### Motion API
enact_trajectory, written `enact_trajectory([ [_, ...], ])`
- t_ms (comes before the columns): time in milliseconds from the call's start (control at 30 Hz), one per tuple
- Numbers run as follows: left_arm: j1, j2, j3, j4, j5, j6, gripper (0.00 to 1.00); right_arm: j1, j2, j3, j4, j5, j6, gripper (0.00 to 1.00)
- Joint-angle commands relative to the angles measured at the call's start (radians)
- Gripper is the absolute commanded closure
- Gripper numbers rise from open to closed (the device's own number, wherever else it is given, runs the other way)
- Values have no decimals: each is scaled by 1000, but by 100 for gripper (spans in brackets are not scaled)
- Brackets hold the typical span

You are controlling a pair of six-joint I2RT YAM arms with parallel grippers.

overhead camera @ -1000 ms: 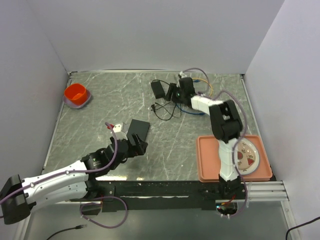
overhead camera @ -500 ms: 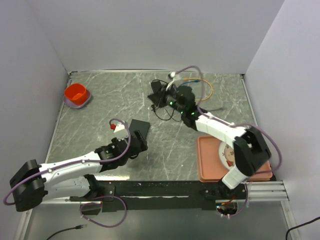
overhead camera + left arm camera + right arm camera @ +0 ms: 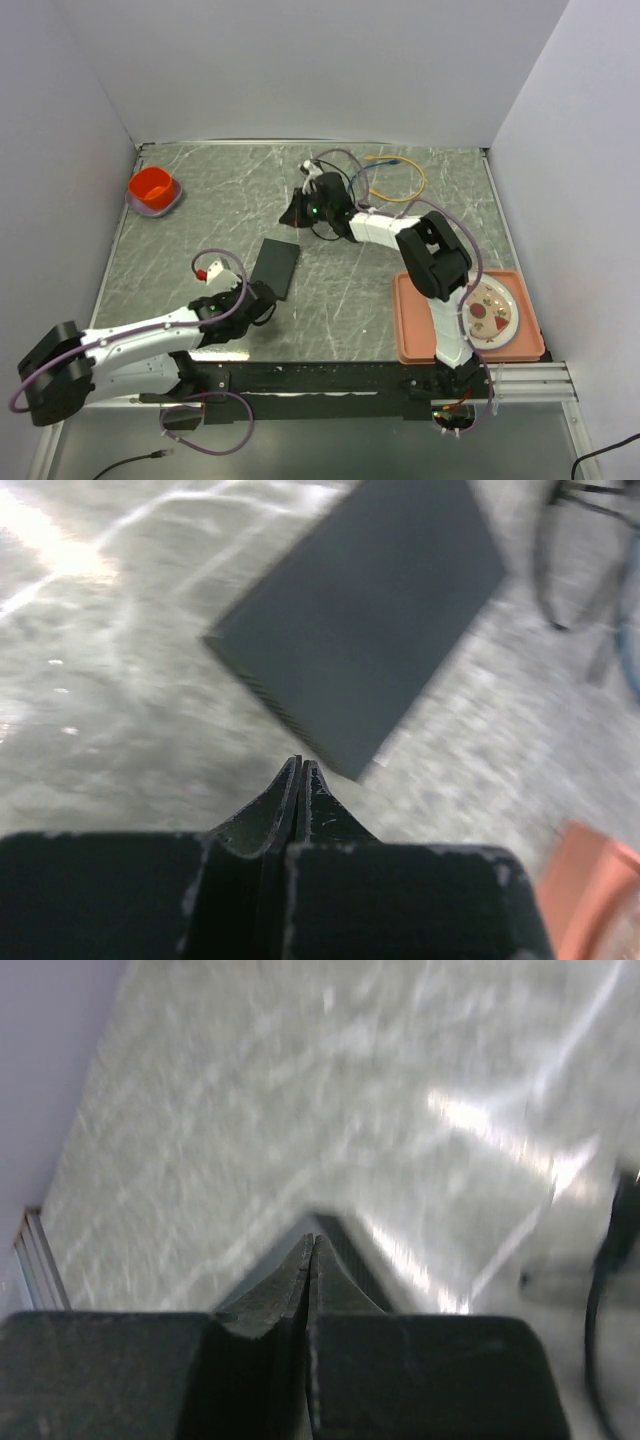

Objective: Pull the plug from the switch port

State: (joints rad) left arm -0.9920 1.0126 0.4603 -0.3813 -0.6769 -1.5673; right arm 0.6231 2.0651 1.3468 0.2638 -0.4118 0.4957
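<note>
"Switch port first: where is it?"

"I cannot pick out the socket itself. The flat matte-black rectangular box [image 3: 275, 266] lies flat on the grey marbled table [image 3: 190, 240], left of centre and in the near half, with its long sides running near to far at a slight tilt. In the left wrist view its edges are too blurred to show a socket or a plug."

"And the left gripper [image 3: 262, 297]?"

"Clenched. Its two fingers [image 3: 312, 798] press together with nothing between them. It sits low, just near of the box's near end, with a strip of bare table showing between the tips and the box's corner."

"The right gripper [image 3: 297, 213]?"

"Also clenched on nothing, fingers [image 3: 322, 1282] tip to tip. It reaches to the far middle of the table, just beyond the box's far end. In its own view a dark block [image 3: 352, 1252] shows just behind the tips, too blurred to name."

"What else lies about?"

"A thin black lead [image 3: 548, 590] loops on the table beyond the box, near the right gripper. Right of that lies a thin orange cable [image 3: 423, 182] in a loop. A red bowl [image 3: 152, 186] stands at the far left. A salmon-pink tray [image 3: 400, 330] sits at the near right, holding a round plate [image 3: 515, 312]."
</note>
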Motion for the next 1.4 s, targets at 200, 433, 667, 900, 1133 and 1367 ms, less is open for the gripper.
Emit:
enact_trajectory([
  [200, 35, 168, -15, 39, 114, -123, 99, -13, 188, 199, -92, -32, 46, 100],
  [433, 110, 191, -71, 157, 181, -91, 99, 16, 207, 206, -127, -67, 23, 100],
  [667, 205, 202, -81, 165, 212, -27, 99, 62, 130, 77, -138, -55, -23, 100],
  [900, 314, 185, -121, 194, 276, 35, 99, 136, 4, -170, -98, -44, -3, 100],
  [1133, 348, 352, -65, 252, 349, 171, 99, 265, -95, -359, -38, -12, 37, 100],
  [1367, 349, 592, 92, 338, 493, 386, 95, 348, -129, -492, 47, 13, 105, 100],
])
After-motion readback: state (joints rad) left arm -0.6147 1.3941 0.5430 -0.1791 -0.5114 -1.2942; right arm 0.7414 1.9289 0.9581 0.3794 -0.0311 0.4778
